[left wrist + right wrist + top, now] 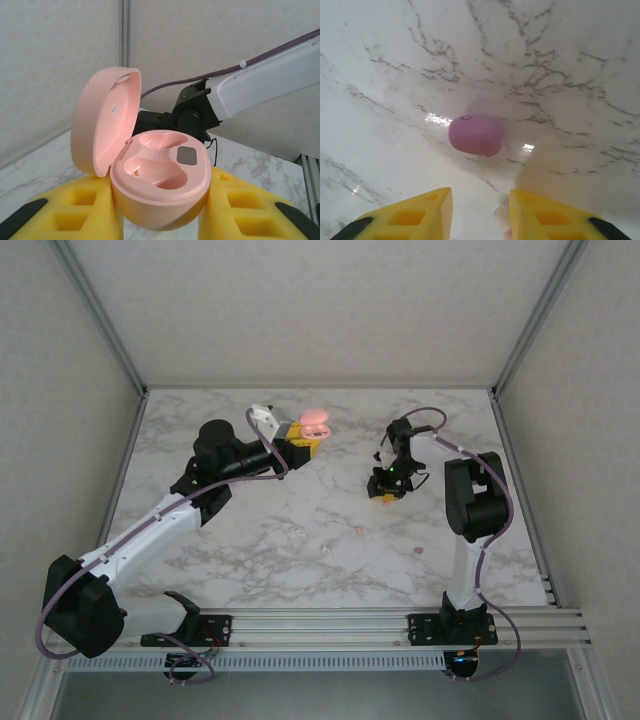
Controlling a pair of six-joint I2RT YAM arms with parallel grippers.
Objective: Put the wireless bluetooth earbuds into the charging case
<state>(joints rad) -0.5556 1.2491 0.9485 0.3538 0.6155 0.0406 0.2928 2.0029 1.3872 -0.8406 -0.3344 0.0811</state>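
While L pincer (160,217) clamps pink case (155,175), R pincer (480,210) faces purple earbud (475,135) — grip unclear.

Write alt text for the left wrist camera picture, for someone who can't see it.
An open pink charging case sits clamped between the left gripper's yellow foam fingers, lid standing open, both earbud wells apparently empty. Behind it the right arm's white link and purple cable stretch over the marble table.
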